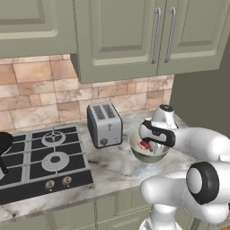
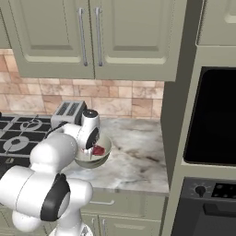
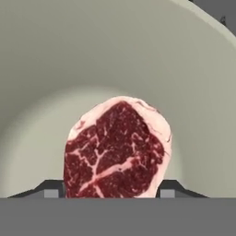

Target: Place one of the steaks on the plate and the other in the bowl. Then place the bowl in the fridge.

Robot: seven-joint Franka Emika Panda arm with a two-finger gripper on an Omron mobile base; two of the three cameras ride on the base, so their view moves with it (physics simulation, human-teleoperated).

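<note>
One steak (image 3: 115, 150), red with pale edges, sits low in centre frame inside the beige bowl (image 3: 115, 55), where my task wants it; the bowl rests on the counter (image 2: 133, 152) beside the toaster (image 1: 104, 124); my gripper (image 3: 110, 190) straddles the meat, jaws wide; whether they're gripping, I cannot tell.

Even, soft rendered light throughout, with faint shadows, no glare, and slightly coarse, pixelated edges.

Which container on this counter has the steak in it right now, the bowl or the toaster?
The bowl, the deep beige-grey one just right of the silver toaster. A red, pale-edged steak lies inside it, with the gripper straddling the meat.
</note>
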